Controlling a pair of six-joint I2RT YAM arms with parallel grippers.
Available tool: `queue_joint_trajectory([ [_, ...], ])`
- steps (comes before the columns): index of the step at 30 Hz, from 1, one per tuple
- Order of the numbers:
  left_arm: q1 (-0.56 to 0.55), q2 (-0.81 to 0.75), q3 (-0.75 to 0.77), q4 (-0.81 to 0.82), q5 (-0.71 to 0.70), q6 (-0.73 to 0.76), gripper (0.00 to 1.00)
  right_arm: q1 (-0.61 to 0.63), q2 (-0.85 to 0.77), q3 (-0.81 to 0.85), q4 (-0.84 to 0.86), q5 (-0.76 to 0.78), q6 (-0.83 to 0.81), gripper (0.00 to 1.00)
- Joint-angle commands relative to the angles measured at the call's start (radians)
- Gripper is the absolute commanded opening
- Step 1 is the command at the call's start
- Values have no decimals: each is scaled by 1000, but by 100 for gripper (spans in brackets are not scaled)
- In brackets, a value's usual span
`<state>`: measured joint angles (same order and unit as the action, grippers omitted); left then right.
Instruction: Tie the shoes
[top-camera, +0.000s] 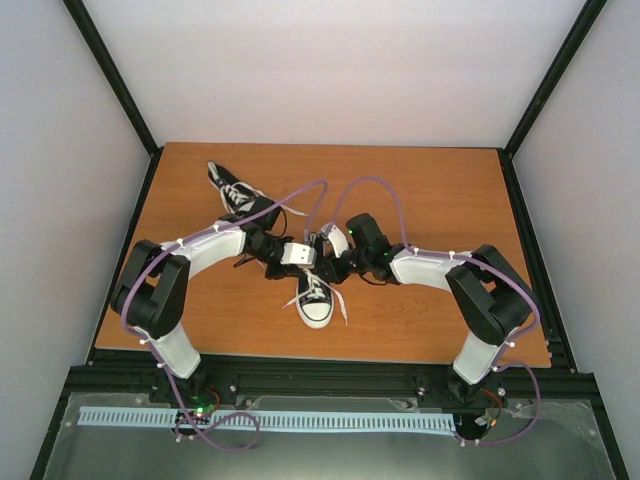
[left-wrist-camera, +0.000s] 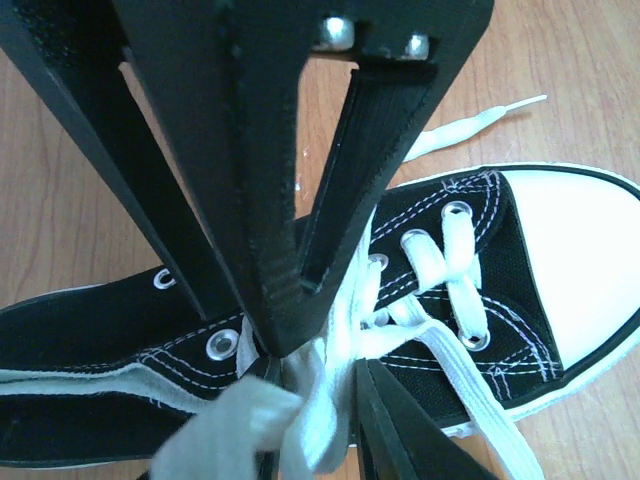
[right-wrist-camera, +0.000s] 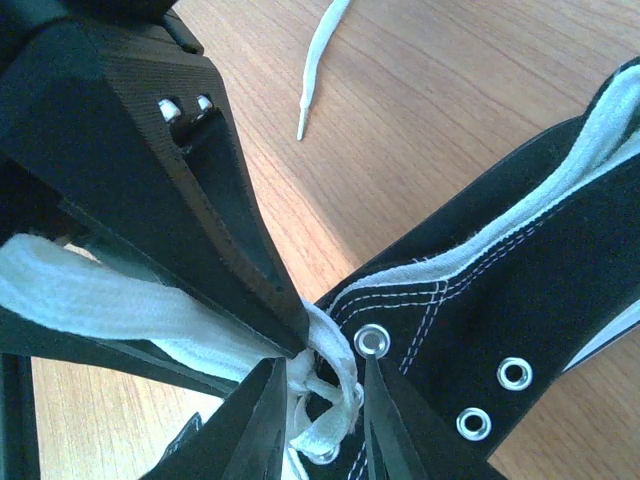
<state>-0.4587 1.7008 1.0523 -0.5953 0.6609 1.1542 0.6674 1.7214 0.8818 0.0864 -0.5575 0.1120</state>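
Left claw (left-wrist-camera: 318, 385) and right claw (right-wrist-camera: 322, 368) crowd laces (left-wrist-camera: 445, 262) of near shoe (top-camera: 316, 303), far shoe (top-camera: 233, 190) beside left arm (top-camera: 215, 246), table (top-camera: 450, 200) open at right.

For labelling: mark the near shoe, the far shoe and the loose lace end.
near shoe (top-camera: 316, 312), top view, on its white toe cap.
far shoe (top-camera: 232, 190), top view, on its black upper.
loose lace end (right-wrist-camera: 301, 128), right wrist view, on the tip.

On table (top-camera: 430, 190): near shoe (top-camera: 316, 300) centre; far shoe (top-camera: 235, 195) behind, leftward.
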Motion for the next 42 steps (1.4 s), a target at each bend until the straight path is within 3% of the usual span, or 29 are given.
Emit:
queue_joint_trajectory([
  [1, -4, 6, 32, -9, 21, -7, 24, -3, 14, 12, -3, 5, -19, 23],
  [5, -3, 6, 36, -18, 23, -5, 25, -3, 26, 19, -3, -5, -19, 17],
  [11, -4, 15, 41, -31, 15, -4, 27, -3, 8, 7, -17, -13, -26, 19],
  [16, -5, 20, 45, -33, 10, -10, 30, -3, -9, 7, -23, -15, -26, 3],
  [30, -5, 46, 91, -74, 18, -76, 34, -4, -121, -41, -51, -33, -32, 3],
  [42, -26, 62, 86, -61, -46, 58, 39, -3, -81, -29, -64, -62, -49, 3],
])
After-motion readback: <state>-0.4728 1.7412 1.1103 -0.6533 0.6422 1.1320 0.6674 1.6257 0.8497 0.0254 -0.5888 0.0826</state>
